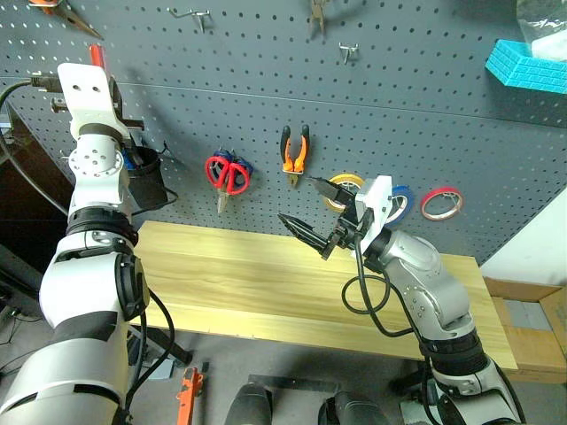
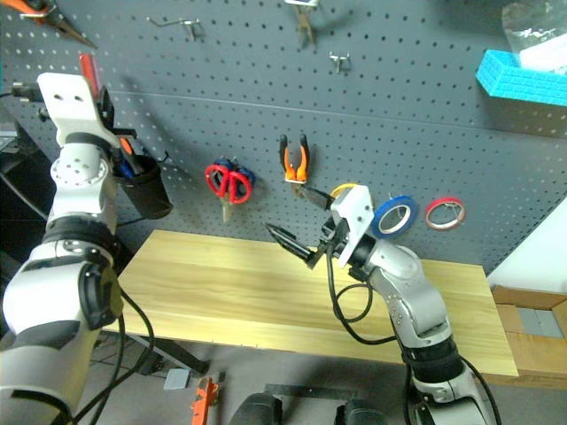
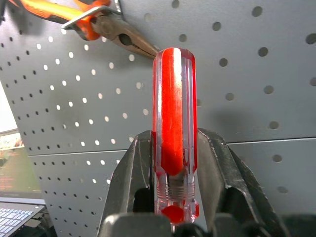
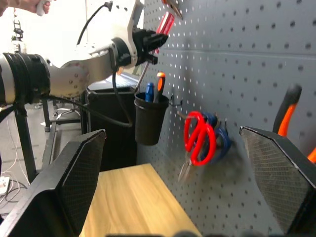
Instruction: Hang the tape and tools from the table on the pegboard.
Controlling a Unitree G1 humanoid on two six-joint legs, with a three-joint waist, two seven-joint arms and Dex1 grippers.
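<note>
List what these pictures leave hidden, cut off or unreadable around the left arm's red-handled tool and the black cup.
- Red-handled tool: left wrist view, its lower end hidden between the left gripper jaws; its shaft shows in the right wrist view.
- Black cup: right wrist view, contents below its rim hidden by the cup's side.
- Blue-handled scissors: head views, mostly covered by the red-handled scissors.

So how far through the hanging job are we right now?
Mostly done. The red-handled scissors, orange-and-black pliers and blue tape ring already hang on the pegboard, and the table holds no more tools. In hand: the left end effector is shut on the slim red-handled tool, above the black cup. Left: stowing it. The right end effector is open.
</note>
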